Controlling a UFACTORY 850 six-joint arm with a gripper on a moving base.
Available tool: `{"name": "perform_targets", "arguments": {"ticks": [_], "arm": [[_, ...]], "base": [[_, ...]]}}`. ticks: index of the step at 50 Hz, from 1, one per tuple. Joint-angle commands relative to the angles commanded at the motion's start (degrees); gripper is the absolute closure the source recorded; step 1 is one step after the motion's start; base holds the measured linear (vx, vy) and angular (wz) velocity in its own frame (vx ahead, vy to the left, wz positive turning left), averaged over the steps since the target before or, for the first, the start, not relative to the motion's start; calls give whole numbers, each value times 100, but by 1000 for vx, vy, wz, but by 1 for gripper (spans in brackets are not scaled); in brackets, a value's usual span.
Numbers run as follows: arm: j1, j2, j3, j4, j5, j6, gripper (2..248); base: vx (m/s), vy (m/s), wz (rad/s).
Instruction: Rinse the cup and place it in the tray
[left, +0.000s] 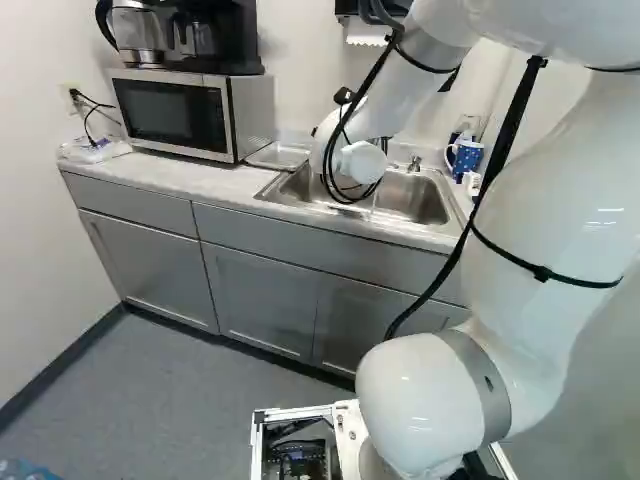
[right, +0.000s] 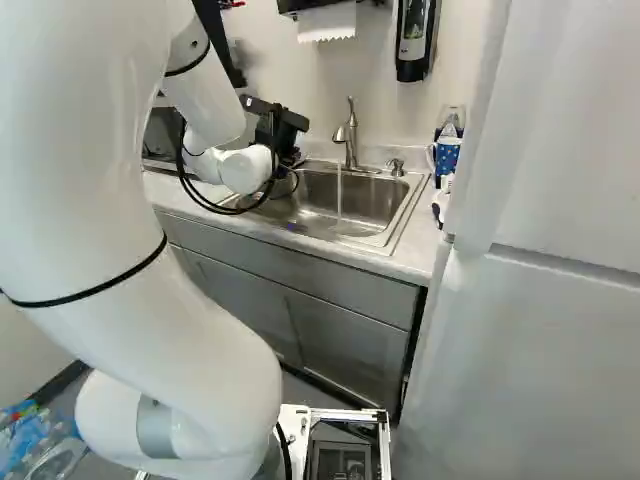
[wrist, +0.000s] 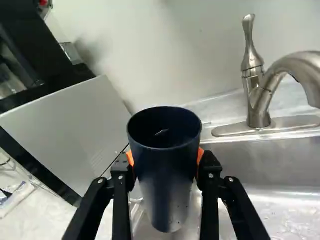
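Fingers (wrist: 120, 187) pinch the dark cup (wrist: 164, 175) from both sides, its inner bottom lost in shadow; to the right, the wrist view crops the running faucet (wrist: 257, 105).

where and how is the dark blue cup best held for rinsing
Best a little below the rim of the cup, coming from the side and squeezing opposite walls, much as the gripper has it. No handle shows, the round wall narrows toward the base, so lower down may hold less surely, and this leaves the mouth open for water.
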Motion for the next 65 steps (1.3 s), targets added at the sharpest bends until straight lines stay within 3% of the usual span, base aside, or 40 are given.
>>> {"name": "perform_targets", "arguments": {"ticks": [65], "arm": [[0, 0, 0, 0, 0, 3876, 125]], "base": [[0, 0, 0]]}}
